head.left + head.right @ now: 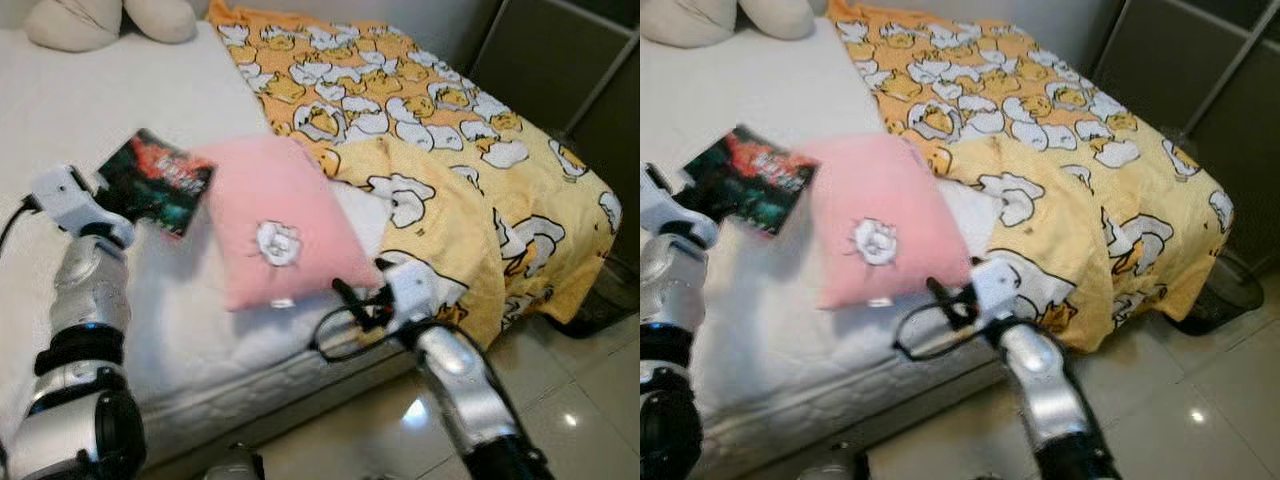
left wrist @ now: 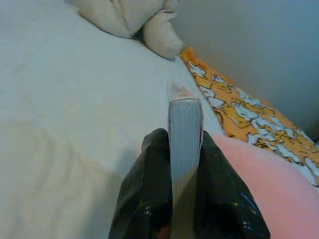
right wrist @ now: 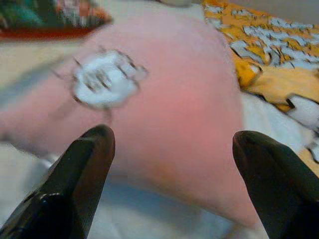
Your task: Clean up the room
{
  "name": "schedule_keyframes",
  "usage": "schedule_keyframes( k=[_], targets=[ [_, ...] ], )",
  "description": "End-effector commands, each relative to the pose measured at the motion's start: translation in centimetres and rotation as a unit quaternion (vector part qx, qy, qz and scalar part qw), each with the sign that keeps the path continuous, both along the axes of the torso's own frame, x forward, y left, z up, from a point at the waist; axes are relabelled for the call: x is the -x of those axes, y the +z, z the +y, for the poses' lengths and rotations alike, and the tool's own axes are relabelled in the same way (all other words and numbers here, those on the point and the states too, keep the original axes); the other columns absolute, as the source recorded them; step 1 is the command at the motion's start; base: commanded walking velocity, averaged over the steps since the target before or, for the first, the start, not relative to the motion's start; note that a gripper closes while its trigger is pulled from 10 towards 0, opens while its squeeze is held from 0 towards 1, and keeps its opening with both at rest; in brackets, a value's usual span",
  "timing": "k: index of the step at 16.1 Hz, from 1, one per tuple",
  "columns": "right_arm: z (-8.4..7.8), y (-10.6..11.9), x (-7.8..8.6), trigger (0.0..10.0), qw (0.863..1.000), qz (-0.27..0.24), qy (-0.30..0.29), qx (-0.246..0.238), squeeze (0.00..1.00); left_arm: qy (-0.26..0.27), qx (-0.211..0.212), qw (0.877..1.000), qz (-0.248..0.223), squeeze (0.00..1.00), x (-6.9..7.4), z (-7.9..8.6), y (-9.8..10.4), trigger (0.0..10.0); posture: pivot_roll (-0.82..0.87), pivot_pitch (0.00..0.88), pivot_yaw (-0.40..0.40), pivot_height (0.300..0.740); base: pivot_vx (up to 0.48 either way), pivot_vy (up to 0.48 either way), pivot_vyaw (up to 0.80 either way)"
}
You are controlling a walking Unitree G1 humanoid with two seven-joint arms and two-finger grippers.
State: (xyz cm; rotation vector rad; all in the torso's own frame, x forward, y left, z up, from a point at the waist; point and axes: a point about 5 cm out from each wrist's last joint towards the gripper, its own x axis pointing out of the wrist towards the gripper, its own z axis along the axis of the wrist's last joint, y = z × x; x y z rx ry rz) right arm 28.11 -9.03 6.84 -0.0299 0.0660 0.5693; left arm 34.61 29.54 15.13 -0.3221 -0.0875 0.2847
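So the robot stands by a bed [image 1: 90, 100] w/ a white sheet, prob. to tidy it. Its left gripper [image 2: 185, 149] is shut tight on a thin book [image 1: 155, 180], pinching it by the edge, w/ the book low over the sheet, prob. so it can be lifted off & put away. The right gripper [image 3: 172, 149] has its fingers [image 3: 84, 164] wide apart, pointing at the near edge of a pink pillow [image 1: 275, 215] but not touching it yet; it looks set to grab it next. That pillow lies crooked in the middle of the bed, its far corner touching the yellow duck blanket [image 1: 440, 150], which is bunched up & hangs off the bed's side. The legs of a big cream plush toy lie at the head end. Below is a shiny tile floor [image 1: 590, 400], and a dark cupboard [image 1: 570, 70] stands behind the bed.
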Motion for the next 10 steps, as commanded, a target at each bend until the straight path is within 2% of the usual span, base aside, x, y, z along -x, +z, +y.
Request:
schedule_keyframes(
  k=[1, 6, 7, 10],
  targets=[
    [-1.1, -0.2, -0.2, 10.0, 1.0, 0.001, -0.013, 0.008, 0.0, -0.005, -0.008, 1.0, -0.019, 0.0, -0.6, -0.8, 0.8, 0.0, -0.01, 0.0, -0.085, 0.74, 0.0, 0.48, 0.0],
    [-0.9, -0.4, -0.2, 10.0, 1.0, 0.012, -0.002, 0.007, 0.0, -0.051, -0.024, 0.998, -0.009, 0.0, -0.8, -4.0, -0.3, 0.0, 0.0, 0.0, -0.094, 0.74, 0.0, 0.468, 0.59],
    [-0.8, -0.5, -0.2, 10.0, 1.0, 0.015, 0.0, 0.006, 0.0, -0.067, -0.026, 0.997, -0.009, 0.0, -0.9, -5.3, -0.5, 0.0, 0.01, 0.003, -0.099, 0.74, 0.307, 0.27, 0.53],
    [-0.5, -0.5, -0.4, 10.0, 1.0, 0.018, 0.005, 0.002, 0.0, -0.108, -0.045, 0.993, -0.011, 0.0, -1.0, -8.1, -0.8, 0.0, 0.03, 0.006, -0.104, 0.74, 0.369, 0.0, 0.53]
  ],
)
